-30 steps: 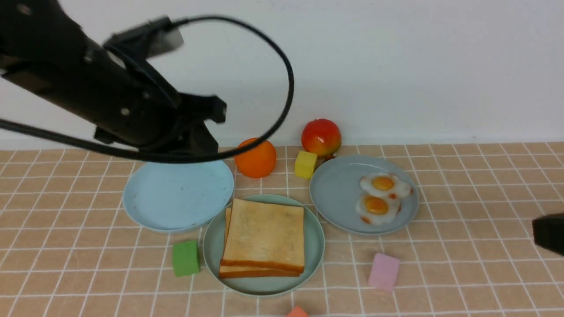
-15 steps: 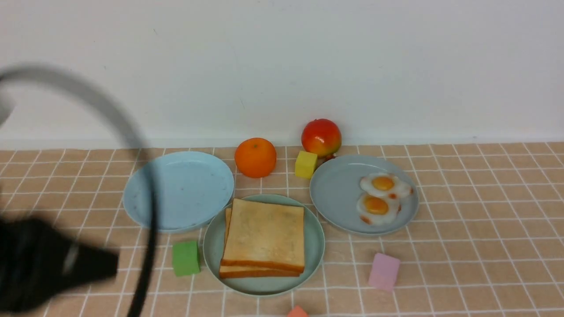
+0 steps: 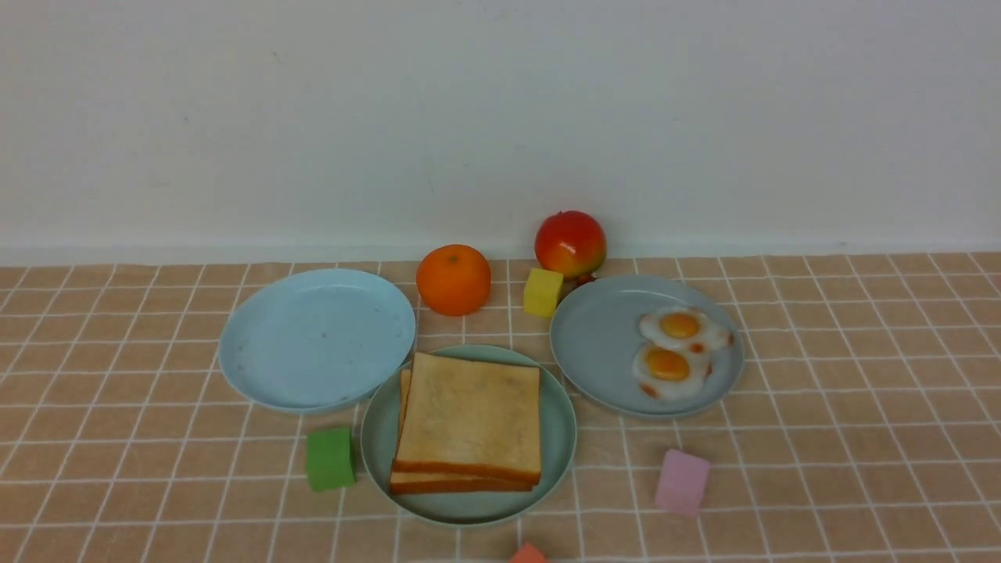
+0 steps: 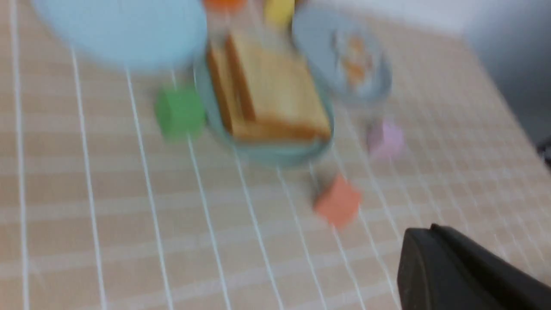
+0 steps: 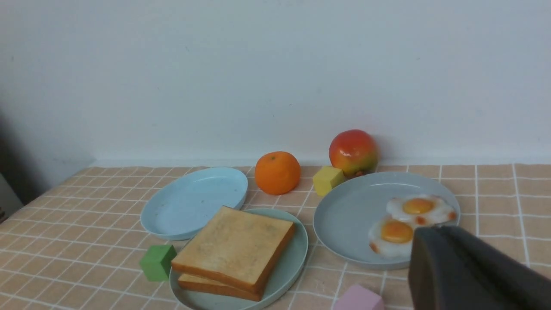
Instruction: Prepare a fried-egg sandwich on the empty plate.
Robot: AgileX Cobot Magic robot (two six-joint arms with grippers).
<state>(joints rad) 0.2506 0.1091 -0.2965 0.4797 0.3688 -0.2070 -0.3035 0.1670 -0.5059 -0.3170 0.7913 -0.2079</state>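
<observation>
Two toast slices (image 3: 468, 418) lie stacked as the sandwich on the mint-green plate (image 3: 559, 426) at the front centre. They also show in the right wrist view (image 5: 234, 247) and, blurred, in the left wrist view (image 4: 269, 94). No plain-rimmed fried egg is in view. Neither arm shows in the front view. My left gripper (image 4: 419, 241) hangs over bare cloth near a coral cube, its jaws together and empty. My right gripper (image 5: 430, 239) sits in front of the grey-blue plate, jaws together and empty.
The grey-blue plate (image 3: 602, 344) holds two red-spotted eggs (image 3: 676, 352). An empty light blue plate (image 3: 317, 338) lies at the left. An orange (image 3: 453, 279), an apple (image 3: 570, 243) and a yellow cube (image 3: 542, 292) stand behind. Green (image 3: 329, 458), pink (image 3: 682, 482) and coral (image 3: 528, 554) cubes lie in front.
My left arm swung down from over the light blue plate to the lower left and out of the front view. The right arm's tip has left the right edge.
</observation>
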